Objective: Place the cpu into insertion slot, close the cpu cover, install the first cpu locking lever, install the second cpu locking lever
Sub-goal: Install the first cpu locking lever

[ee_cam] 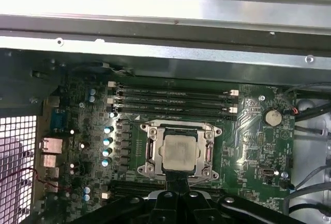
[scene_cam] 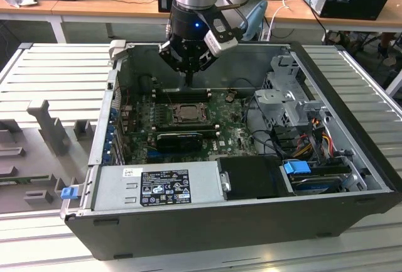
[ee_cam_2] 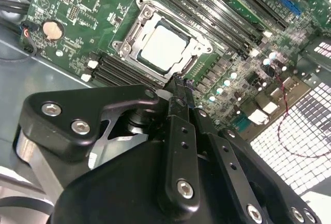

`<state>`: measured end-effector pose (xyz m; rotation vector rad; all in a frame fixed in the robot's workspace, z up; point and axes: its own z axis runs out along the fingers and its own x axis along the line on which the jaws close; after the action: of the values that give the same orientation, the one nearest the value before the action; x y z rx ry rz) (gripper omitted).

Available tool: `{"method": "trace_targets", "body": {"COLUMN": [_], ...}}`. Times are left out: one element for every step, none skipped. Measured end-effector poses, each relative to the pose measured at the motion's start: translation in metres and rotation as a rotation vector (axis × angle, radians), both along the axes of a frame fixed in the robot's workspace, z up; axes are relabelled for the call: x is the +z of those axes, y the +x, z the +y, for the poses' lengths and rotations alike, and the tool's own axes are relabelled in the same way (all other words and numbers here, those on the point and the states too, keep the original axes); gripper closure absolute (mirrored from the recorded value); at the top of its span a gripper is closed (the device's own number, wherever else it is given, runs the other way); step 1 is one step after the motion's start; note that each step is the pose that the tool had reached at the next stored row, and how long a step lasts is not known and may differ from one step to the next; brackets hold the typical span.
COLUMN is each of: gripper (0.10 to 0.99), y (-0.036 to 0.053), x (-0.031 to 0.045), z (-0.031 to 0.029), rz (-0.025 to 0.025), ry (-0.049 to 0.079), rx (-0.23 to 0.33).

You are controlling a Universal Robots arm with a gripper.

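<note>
The cpu (ee_cam_2: 164, 47) (ee_cam: 178, 151) lies flat in the insertion slot (ee_cam: 209, 131) on the green board, its pale metal top showing. The silvery cpu cover (ee_cam_2: 132, 40) (ee_cam: 151, 154) is down around it, the chip showing through its window. My gripper (ee_cam_2: 178, 85) (ee_cam: 178, 178) is shut with nothing in it, its black fingertips close to one edge of the socket. In the exterior view the gripper (scene_cam: 188, 82) hangs inside the open case, above the board just behind the cpu (scene_cam: 186, 114). Whether the thin locking levers are latched, I cannot tell.
Long black memory slots (ee_cam: 173, 100) run on both sides of the socket. A memory module stands in front of it, a grey power supply (scene_cam: 157, 187) at the case front, and a drive cage (scene_cam: 289, 96) with cables at the exterior view's right. Case walls (scene_cam: 103, 121) enclose everything.
</note>
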<state>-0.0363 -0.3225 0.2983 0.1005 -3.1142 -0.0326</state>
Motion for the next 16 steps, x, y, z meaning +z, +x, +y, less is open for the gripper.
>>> {"method": "trace_targets", "body": {"gripper": [0.980,0.980,0.980,0.980,0.980,0.980,0.980,0.980,0.980,0.980,0.980,0.980,0.980,0.980,0.980,0.980], "y": [-0.0004,-0.0025,-0.0057,-0.0075,-0.0077,-0.0081,-0.0086,-0.0097,-0.0111,-0.0125,-0.0142,-0.0152,-0.0166,-0.0177,-0.0184,-0.0201], "x": [-0.0001,-0.0005,-0.0012,-0.0030,-0.0059,-0.0094,-0.0126,-0.0138,-0.0139,-0.0141,-0.0142,-0.0143,-0.0143,-0.0146,-0.0152,-0.0168], "z": [-0.0001,-0.0002,-0.0002,-0.0002,-0.0003,-0.0002,-0.0003,-0.0003,-0.0003,-0.0003,-0.0002,-0.0002,-0.0002,-0.0003,-0.0003,-0.0003], "rz": [-0.0010,-0.0058,-0.0124,-0.0157,-0.0159,-0.0160,-0.0162,-0.0164,-0.0165,-0.0167,-0.0169,-0.0169,-0.0169,-0.0168,-0.0168,-0.0170], "ry": [0.001,0.002,0.003,0.004,0.004,0.004,0.004,0.004,0.004,0.004,0.004,0.004,0.004,0.004,0.004,0.005], "rx": [0.000,0.000,0.000,0.000,0.000,0.000,0.000,0.000,0.000,0.000,0.000,0.000,0.000,0.000,0.000,0.001]}}
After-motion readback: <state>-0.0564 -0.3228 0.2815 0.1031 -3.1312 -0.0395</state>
